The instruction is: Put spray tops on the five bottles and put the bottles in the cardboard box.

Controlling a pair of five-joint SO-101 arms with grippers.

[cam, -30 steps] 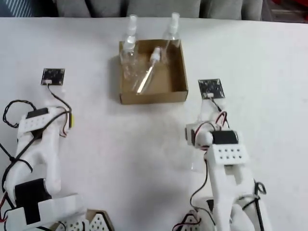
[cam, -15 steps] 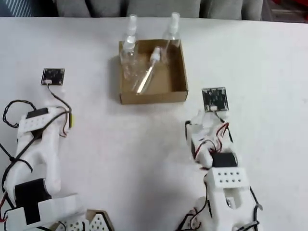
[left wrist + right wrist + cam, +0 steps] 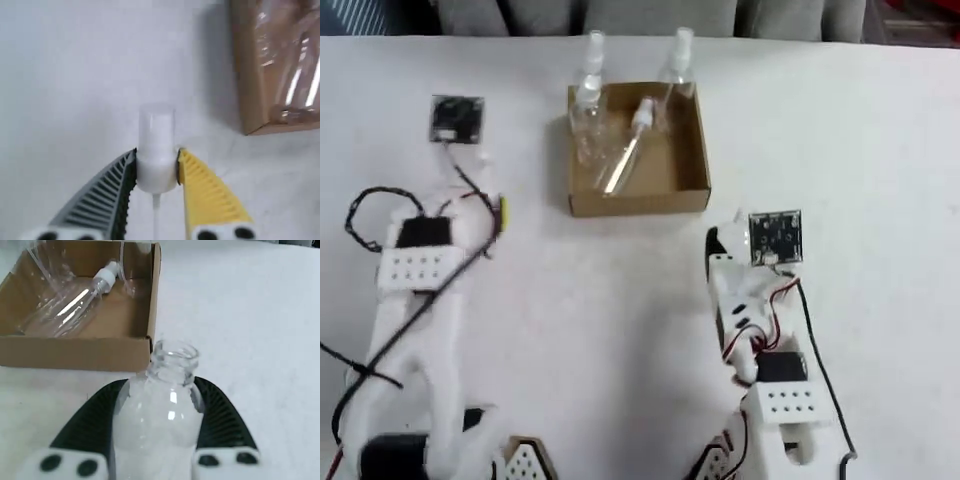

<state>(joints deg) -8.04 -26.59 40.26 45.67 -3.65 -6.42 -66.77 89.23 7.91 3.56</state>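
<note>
- Now inside the cardboard box [image 3: 640, 205]: several capped clear bottles [image 3: 623, 152], one of them lying diagonally across its floor.
- Left gripper [image 3: 156, 152] clamps a white spray top [image 3: 156, 127], off the box's left wall.
- Right gripper [image 3: 161, 384] squeezes an uncapped bottle [image 3: 172, 360] by its shoulders, near the box's front right corner.

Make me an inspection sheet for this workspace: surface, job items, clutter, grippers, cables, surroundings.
Surface: white table.
Job's things: cardboard box holds a capped bottle lying down; upright bottles with tops at its far side.
Clutter: nothing seen.
Grippers: left gripper shut on a spray top; right gripper shut on an uncapped bottle.
Cables: black cable looped beside the left arm; red wires on the right arm.
Surroundings: grey shapes beyond the far edge, unclear.
</note>
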